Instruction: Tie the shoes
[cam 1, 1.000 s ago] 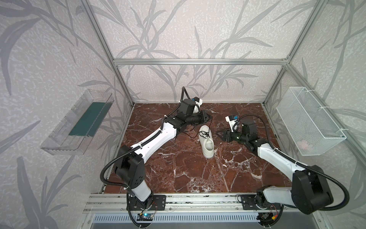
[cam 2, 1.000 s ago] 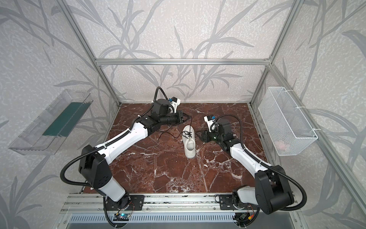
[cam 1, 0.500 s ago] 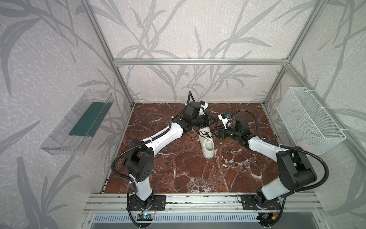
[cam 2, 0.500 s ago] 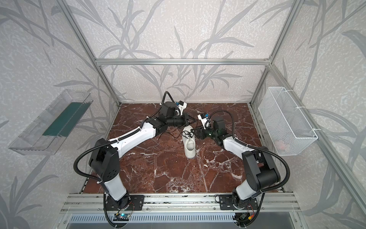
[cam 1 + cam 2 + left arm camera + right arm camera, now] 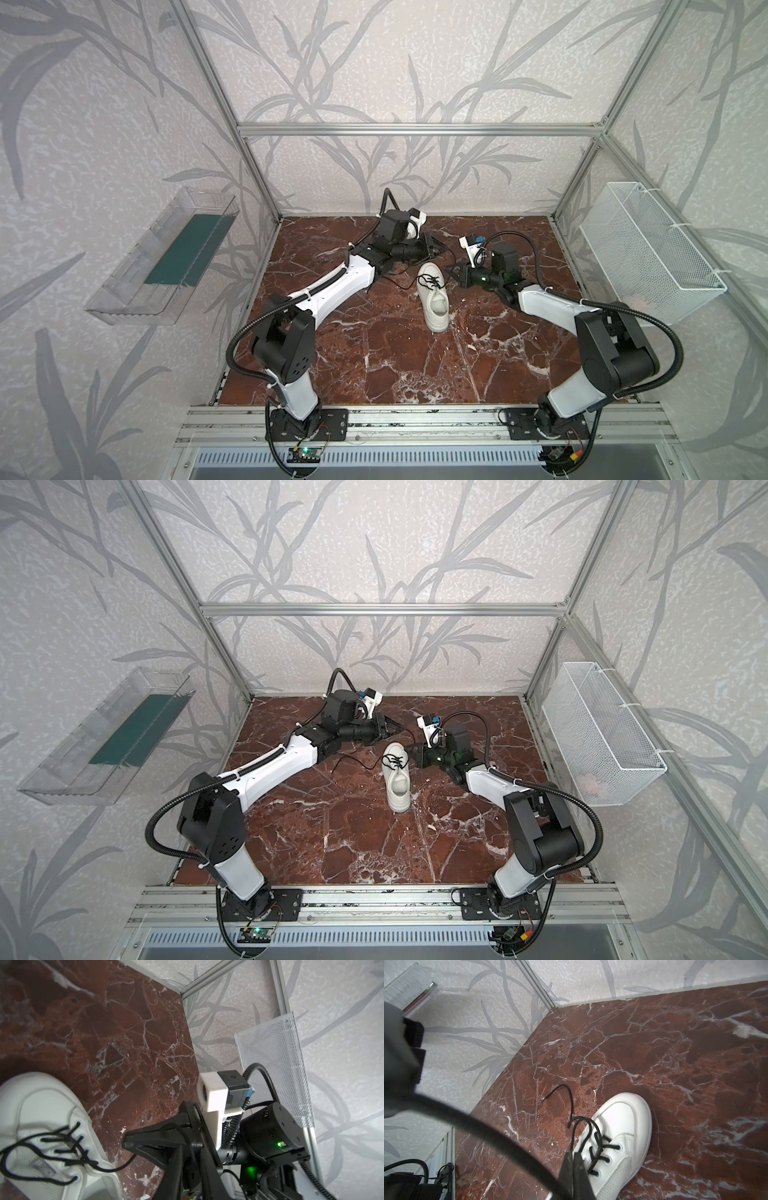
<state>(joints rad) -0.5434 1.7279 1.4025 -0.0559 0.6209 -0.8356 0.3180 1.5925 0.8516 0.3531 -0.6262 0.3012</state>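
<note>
Left arm (image 5: 336, 286) and right arm (image 5: 548, 305) are showing white shells, black joints, ribbed black cables (image 5: 233, 1126). Behind the black right tool (image 5: 127, 1144), a green lamp (image 5: 281, 1144) is glowing.

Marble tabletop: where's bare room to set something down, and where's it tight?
Free: the wide near strip of the marble tabletop between the two arm bases, on the near side of the heel of the sneaker; also the far right corner by the wire basket. Crowded: around the sneaker's toe, where the left gripper, the right gripper and the laces meet.
</note>
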